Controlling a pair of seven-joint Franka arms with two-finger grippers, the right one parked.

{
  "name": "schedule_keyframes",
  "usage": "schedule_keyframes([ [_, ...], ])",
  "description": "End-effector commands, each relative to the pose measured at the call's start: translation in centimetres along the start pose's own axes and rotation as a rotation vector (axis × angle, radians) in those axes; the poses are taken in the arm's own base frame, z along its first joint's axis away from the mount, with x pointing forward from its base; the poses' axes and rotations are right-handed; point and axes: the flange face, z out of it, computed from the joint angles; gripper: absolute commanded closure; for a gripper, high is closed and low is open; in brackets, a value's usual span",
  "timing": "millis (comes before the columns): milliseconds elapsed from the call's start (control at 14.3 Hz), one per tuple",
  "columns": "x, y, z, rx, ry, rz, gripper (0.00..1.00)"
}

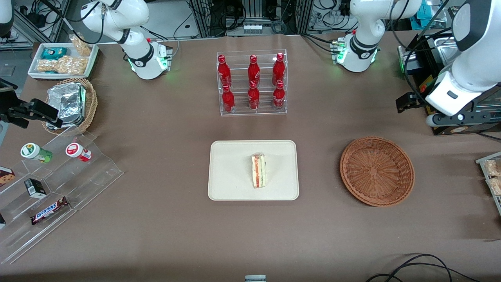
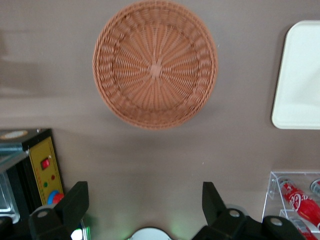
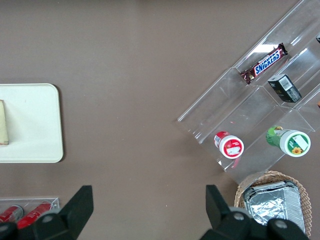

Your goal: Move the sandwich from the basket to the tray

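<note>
The sandwich, a pale wedge with red and green layers, lies on the cream tray at the middle of the table. The reddish-brown wicker basket stands beside the tray toward the working arm's end, with nothing in it. My gripper hangs high above the table, farther from the front camera than the basket. It is open, its black fingers wide apart with only bare tabletop between them. A corner of the tray shows in the left wrist view.
A clear rack of red bottles stands farther from the front camera than the tray. A black box with buttons sits near my gripper. Toward the parked arm's end are a tan basket of foil packs, a white snack tray and an acrylic snack stand.
</note>
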Motion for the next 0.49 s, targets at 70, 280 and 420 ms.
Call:
schedule_keyframes([
  [70, 1.1, -1.5, -1.9, -0.009, 0.084, -0.008, 0.0],
  [280, 2.2, -2.3, -3.2, -0.022, 0.11, -0.026, 0.0],
  [420, 2.0, -2.2, -2.9, -0.033, 0.091, -0.025, 0.0],
])
